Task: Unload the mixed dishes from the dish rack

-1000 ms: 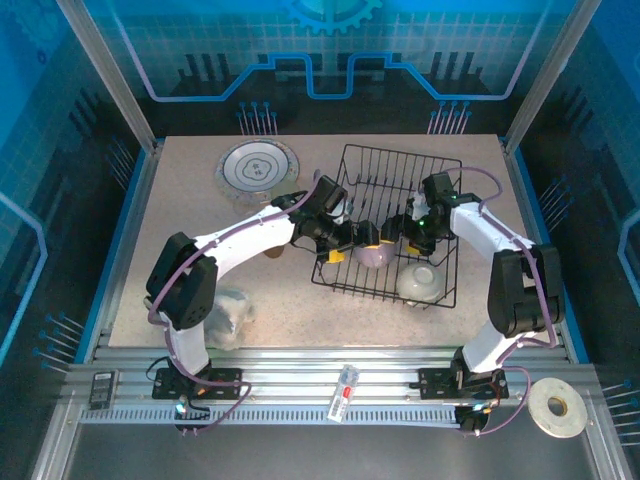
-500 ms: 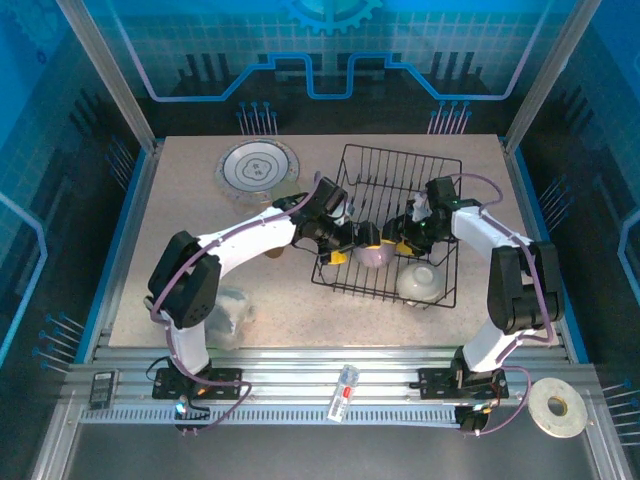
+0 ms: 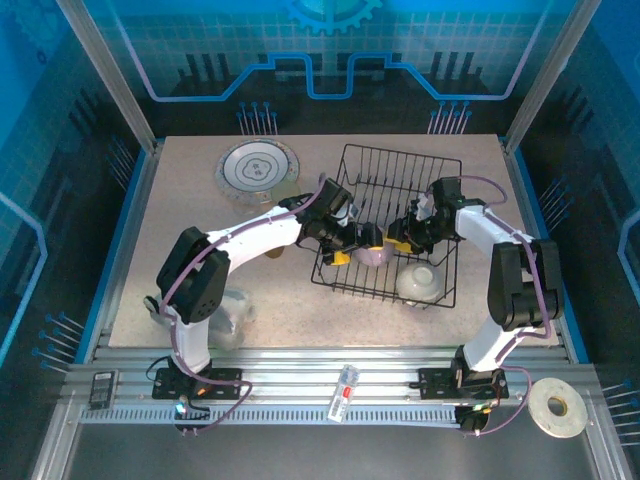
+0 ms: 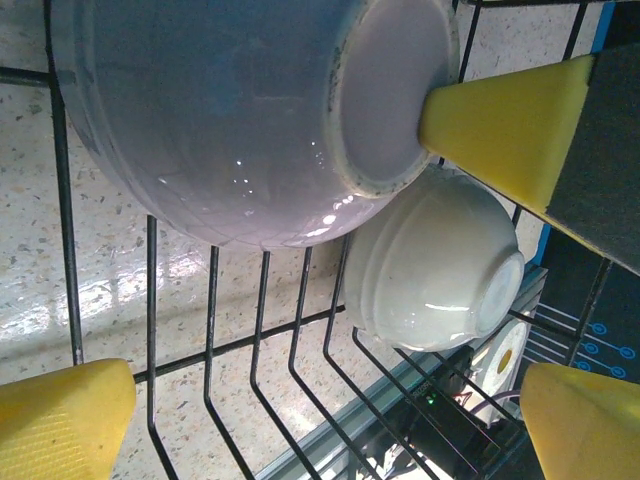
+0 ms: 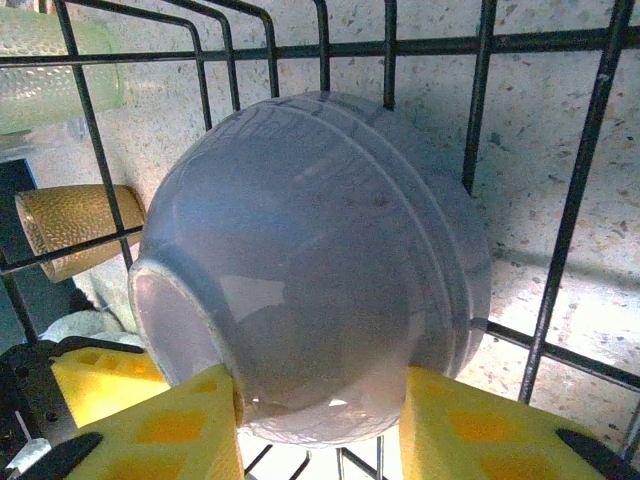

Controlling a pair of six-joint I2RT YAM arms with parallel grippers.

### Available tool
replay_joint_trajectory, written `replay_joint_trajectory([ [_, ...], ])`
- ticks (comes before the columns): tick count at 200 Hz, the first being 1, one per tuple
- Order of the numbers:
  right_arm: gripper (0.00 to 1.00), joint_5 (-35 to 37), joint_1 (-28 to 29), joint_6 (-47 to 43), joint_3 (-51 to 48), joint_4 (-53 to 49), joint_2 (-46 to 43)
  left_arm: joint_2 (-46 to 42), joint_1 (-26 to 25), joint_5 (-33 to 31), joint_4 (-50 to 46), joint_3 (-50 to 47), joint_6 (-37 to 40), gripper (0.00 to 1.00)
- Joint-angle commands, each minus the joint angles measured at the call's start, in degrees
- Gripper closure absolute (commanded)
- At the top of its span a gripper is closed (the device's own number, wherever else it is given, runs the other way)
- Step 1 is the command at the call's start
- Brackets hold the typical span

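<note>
The black wire dish rack (image 3: 392, 170) stands at the back right of the table. A lilac bowl (image 3: 375, 256) lies on its side inside it, with a white bowl (image 3: 420, 283) upside down at the near right corner. My right gripper (image 3: 403, 240) is shut on the lilac bowl (image 5: 310, 260): one yellow pad (image 5: 170, 425) presses its foot ring and the other pad (image 5: 480, 430) its side. My left gripper (image 3: 348, 246) reaches into the rack from the left, open wide, its fingertips (image 4: 60, 415) close to the lilac bowl (image 4: 220, 120) and not touching it.
A patterned white plate (image 3: 258, 168) lies flat at the back left. A pale translucent cup (image 5: 45, 70) and a brown cup (image 5: 75, 230) lie outside the rack's left wall. A whitish plastic lump (image 3: 232, 310) sits by the left arm. A tape ring (image 3: 557, 405) is off the table, right.
The right gripper's jaws have closed in onto the lilac bowl. The left arm has edged a little further toward the rack, its gripper staying open.
</note>
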Motion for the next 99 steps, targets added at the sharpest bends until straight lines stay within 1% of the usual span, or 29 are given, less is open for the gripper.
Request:
replay_joint_trajectory([
  [1,0.7,8.8,-1.1,0.0,-3.4,-4.5,4.8,3.1,0.9,-1.1,-4.0,0.7,1.5,0.01],
  [36,0.74,8.3,-1.5,0.2,-3.9,-4.0,5.1,4.3,0.9,-1.0,-4.3,1.2,1.6,0.02],
  [63,0.8,8.0,-1.7,0.0,-4.1,-3.8,5.2,4.8,0.9,-1.0,-3.7,0.8,1.5,0.02],
  [99,0.83,7.5,-1.9,0.2,-4.0,-3.7,5.3,5.0,0.9,-0.1,-2.4,0.7,1.1,0.06],
])
